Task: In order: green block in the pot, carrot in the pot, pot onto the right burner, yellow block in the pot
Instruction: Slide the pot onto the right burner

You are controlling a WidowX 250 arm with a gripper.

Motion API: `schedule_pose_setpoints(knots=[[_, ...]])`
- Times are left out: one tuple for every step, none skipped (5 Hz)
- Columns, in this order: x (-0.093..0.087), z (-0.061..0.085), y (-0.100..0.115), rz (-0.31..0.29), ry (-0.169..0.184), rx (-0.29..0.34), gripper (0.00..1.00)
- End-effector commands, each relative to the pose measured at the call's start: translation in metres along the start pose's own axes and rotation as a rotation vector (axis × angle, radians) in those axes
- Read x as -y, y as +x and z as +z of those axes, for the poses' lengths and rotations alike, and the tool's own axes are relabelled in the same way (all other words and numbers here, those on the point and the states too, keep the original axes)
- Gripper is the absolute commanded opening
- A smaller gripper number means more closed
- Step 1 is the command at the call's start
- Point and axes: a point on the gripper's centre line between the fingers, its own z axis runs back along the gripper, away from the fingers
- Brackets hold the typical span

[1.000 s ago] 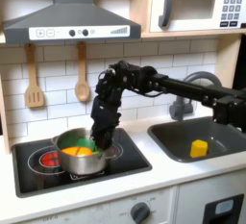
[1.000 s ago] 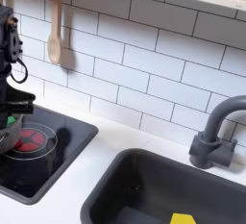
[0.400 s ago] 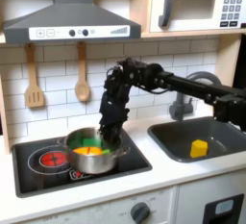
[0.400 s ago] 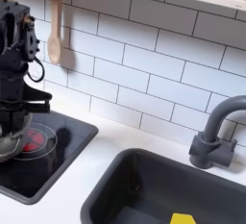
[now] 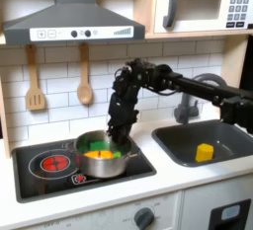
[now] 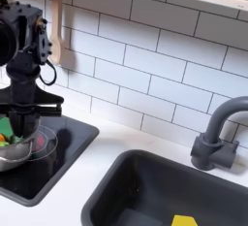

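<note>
Steel pot (image 5: 102, 156) holds carrot (image 5: 102, 155) and green block (image 5: 91, 145); claw (image 5: 120, 138) pinches its rim.

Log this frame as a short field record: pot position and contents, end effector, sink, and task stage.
pot: on the cooktop, toward the first exterior view's right side
pot contents: carrot and green block
end effector: at the pot's rim; open or shut unclear
sink: holds the yellow block
stage: pot loaded, yellow block not yet fetched
</note>
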Motion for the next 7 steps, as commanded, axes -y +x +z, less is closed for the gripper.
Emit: schedule_pose_setpoints(knots=[[0.01, 0.0, -0.005, -0.02, -0.014, -0.005, 0.0], [0.022, -0.003, -0.007, -0.031, -0.02, -0.011, 0.0], [0.032, -0.001, -0.013, -0.052, -0.033, -0.013, 0.0], [0.039, -0.002, -0.019, -0.068, -0.036, -0.021, 0.0], [0.041, -0.004, -0.02, -0.075, -0.038, -0.024, 0.0], [0.046, -0.005, -0.022, -0.093, -0.044, -0.021, 0.0], [0.045, 0.006, -0.015, -0.089, -0.043, 0.021, 0.0]])
